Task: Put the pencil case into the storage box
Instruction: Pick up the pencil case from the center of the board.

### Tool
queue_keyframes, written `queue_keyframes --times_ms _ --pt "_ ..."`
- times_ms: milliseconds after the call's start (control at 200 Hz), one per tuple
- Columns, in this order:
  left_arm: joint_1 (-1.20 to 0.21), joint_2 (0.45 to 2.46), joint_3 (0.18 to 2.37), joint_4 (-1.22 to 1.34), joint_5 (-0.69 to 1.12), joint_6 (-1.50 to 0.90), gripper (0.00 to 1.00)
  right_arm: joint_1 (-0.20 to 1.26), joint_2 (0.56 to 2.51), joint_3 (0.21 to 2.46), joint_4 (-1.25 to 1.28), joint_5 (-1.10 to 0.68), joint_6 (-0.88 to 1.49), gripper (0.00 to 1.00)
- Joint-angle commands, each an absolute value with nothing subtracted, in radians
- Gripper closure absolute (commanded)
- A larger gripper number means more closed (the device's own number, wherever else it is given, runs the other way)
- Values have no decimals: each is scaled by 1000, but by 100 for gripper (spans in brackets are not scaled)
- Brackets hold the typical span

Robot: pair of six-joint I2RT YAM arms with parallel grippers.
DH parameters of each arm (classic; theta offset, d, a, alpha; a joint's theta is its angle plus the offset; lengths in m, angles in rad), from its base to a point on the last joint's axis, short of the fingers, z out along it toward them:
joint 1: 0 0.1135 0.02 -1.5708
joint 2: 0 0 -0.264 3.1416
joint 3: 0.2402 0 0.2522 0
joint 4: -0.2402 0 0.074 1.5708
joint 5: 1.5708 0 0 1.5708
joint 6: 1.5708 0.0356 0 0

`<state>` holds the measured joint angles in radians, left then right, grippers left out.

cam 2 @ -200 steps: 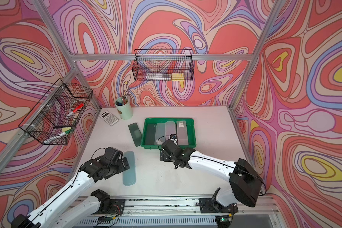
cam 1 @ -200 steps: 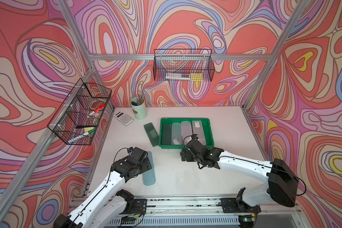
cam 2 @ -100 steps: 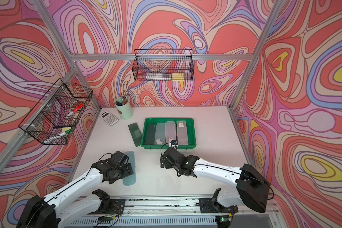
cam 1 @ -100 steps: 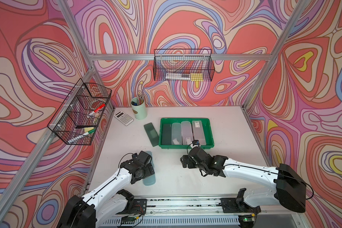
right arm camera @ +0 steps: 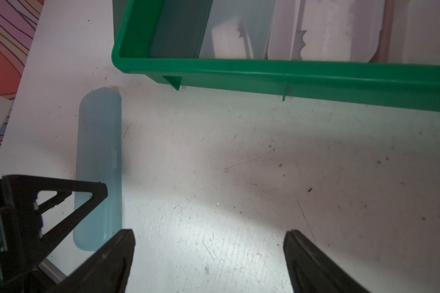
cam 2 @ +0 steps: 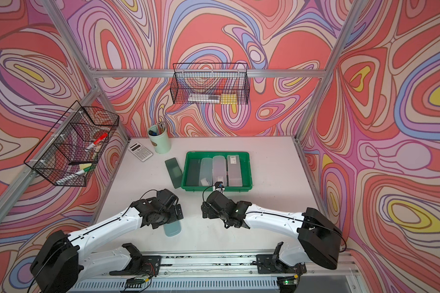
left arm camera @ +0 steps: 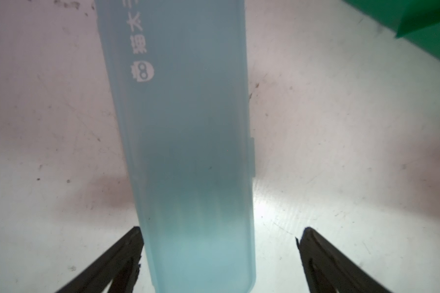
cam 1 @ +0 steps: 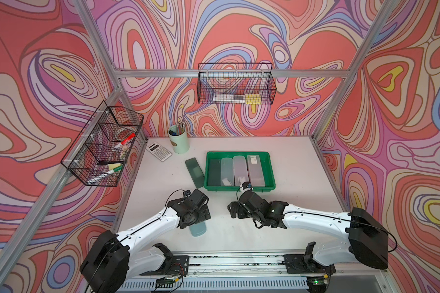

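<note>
A pale blue translucent pencil case (cam 1: pixel 198 229) (left arm camera: pixel 188 152) lies flat on the white table, near the front left. My left gripper (cam 1: pixel 197 214) (left arm camera: pixel 220 229) stands open astride its near end; one finger (left arm camera: pixel 127 248) touches its side, the other stands well apart. The green storage box (cam 1: pixel 239 189) (right arm camera: pixel 264 68) sits mid-table and holds several pencil cases side by side. My right gripper (cam 1: pixel 235 209) (right arm camera: pixel 208 231) hangs open over bare table just in front of the box, holding nothing. The blue pencil case (right arm camera: pixel 99 165) lies off to its side.
A dark green pencil case (cam 1: pixel 194 172) lies on the table by the box's left side. A calculator (cam 1: pixel 158 151) and a pen cup (cam 1: pixel 178 139) stand at the back left. Black wire baskets hang on the left wall (cam 1: pixel 104 142) and back wall (cam 1: pixel 235 87).
My left gripper has swung from beside the blue pencil case to over it. My right gripper has drawn back from the box's front rim towards the table's front.
</note>
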<state>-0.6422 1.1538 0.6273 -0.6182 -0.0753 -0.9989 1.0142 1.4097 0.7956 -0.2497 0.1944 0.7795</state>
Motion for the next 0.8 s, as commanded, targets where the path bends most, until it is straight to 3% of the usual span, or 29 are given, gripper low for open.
queue_keyframes --times_ms 0,135,285,501,796 --pt "-646 1098 693 -665 -145 -982 1 1055 1471 856 -220 226 786 6" --pt "-611 1051 752 -671 -187 -898 1 1115 1595 973 -261 273 773 5" --pt "-422 1031 763 -639 -40 -803 1 1156 1742 1128 -348 310 827 4" --pt "-219 977 770 -651 18 -729 1 1200 1858 1241 -352 305 881 4" --pt "-32 961 740 -661 79 -694 1 1265 2045 1482 -531 315 939 2"
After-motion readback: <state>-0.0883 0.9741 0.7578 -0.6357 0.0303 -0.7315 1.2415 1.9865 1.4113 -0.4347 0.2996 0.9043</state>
